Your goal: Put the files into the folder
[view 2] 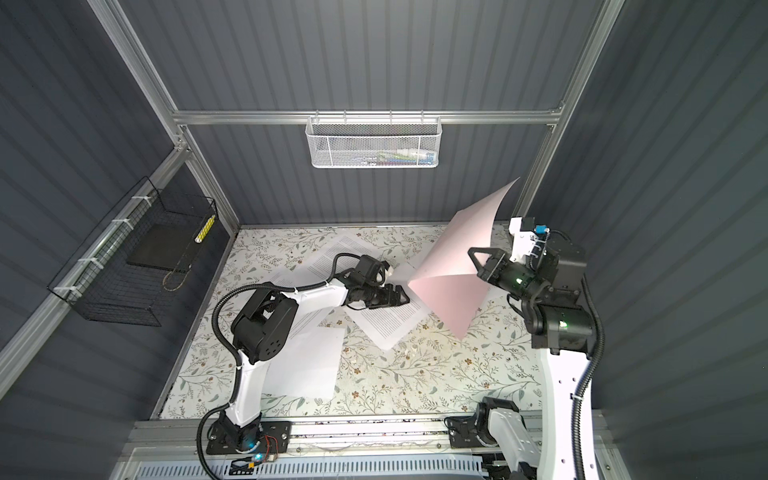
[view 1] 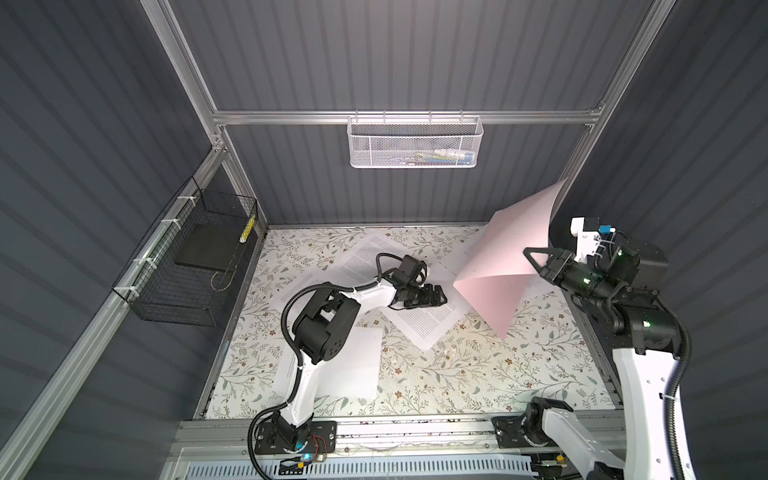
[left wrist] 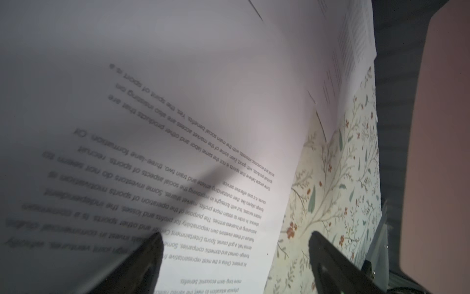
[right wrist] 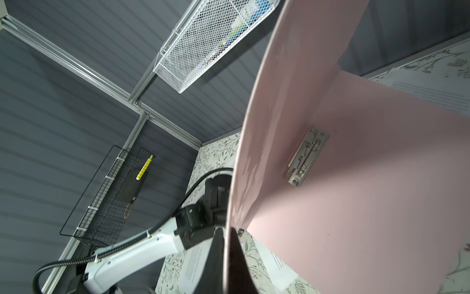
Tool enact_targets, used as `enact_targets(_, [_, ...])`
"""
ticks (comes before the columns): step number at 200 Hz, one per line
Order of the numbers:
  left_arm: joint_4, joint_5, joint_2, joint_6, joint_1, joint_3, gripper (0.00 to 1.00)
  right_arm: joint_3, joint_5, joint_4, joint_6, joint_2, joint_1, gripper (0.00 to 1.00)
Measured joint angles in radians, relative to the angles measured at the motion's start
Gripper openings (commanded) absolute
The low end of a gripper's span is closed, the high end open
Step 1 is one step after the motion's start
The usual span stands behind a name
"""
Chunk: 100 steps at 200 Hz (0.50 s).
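At 2 o'clock above the surface (view 1: 436,374), folder (view 1: 519,241) spread in a V: lower leaf hanging above printed paper, upper cover raised and bowed toward 1 o'clock. On the inner face beside the fold, metal clip (right wrist: 306,156). At 3 o'clock of the folder, right pincer (view 1: 533,261) clamped on the raised cover's edge. Loose around it, files (view 1: 419,324): one printed sheet at centre, partly under the lower leaf; another at 11 o'clock; a blank-looking one at 7 o'clock. Low over the centre sheet, just at 9 o'clock of the fold, left pincer (view 1: 438,296), jaws wide apart. On the back wall at 12 o'clock, white mesh basket (view 1: 414,141); on the side wall at 9 o'clock, black wire basket (view 1: 187,257).
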Motion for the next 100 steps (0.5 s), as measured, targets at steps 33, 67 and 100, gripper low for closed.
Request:
enact_targets(33, [-0.067, 0.009, 0.115, 0.021, 0.072, 0.196, 0.91, -0.028, -0.004, -0.073, -0.057, -0.053, 0.000, 0.00])
enact_targets(67, [-0.171, 0.037, 0.279, 0.057, 0.106, 0.481, 0.90, -0.061, 0.005, -0.132, -0.103, -0.051, 0.025, 0.00])
enact_targets(100, [-0.223, 0.076, 0.274, 0.057, 0.116, 0.499, 0.93, -0.073, 0.124, -0.212, -0.163, -0.012, 0.116, 0.00])
